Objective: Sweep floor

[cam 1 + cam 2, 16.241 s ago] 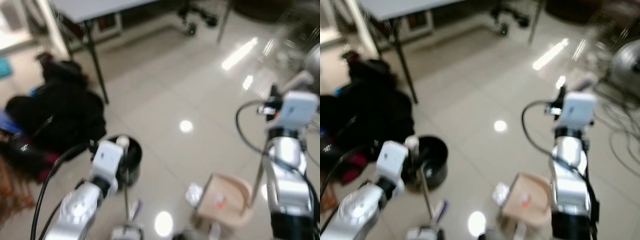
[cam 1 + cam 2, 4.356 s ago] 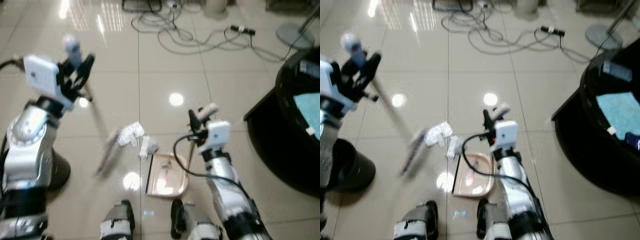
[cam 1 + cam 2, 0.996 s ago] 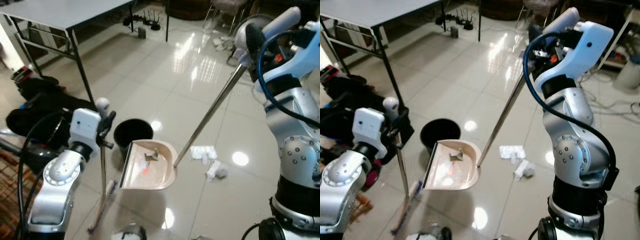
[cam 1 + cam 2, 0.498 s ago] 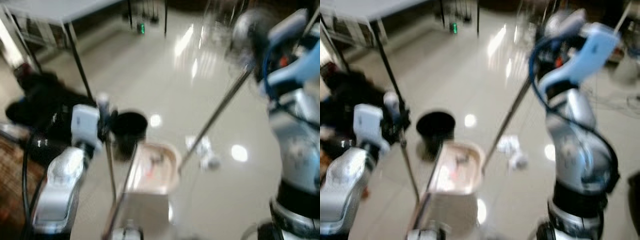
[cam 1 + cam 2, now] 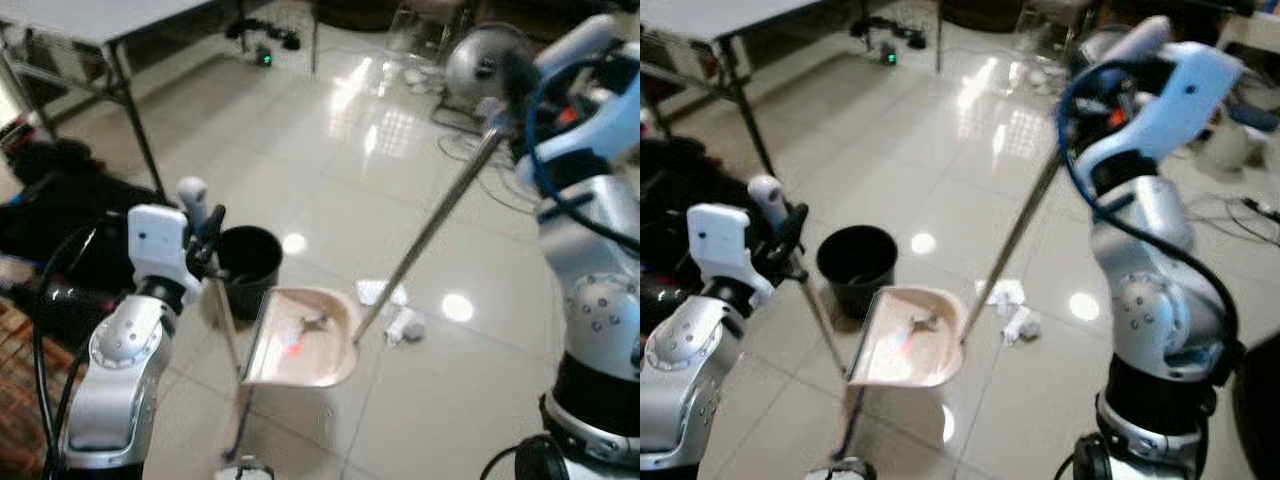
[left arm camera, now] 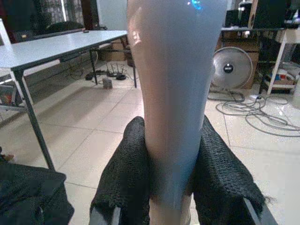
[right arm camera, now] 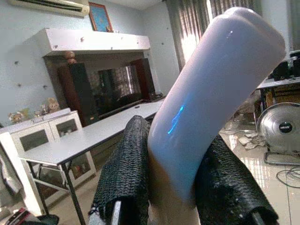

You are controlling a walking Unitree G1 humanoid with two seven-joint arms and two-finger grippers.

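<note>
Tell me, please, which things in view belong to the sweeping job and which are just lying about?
For the job:
beige plastic dustpan on its long metal pole, in the right claw
thin-handled broom in the left claw
round black bin
crumpled white paper scraps

Lying about:
grey folding table
round metal fan
heap of black bags

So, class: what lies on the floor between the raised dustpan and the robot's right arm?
Crumpled white paper scraps lie there on the tiles, past the dustpan, whose long handle slants above them; both eye views show it.
</note>
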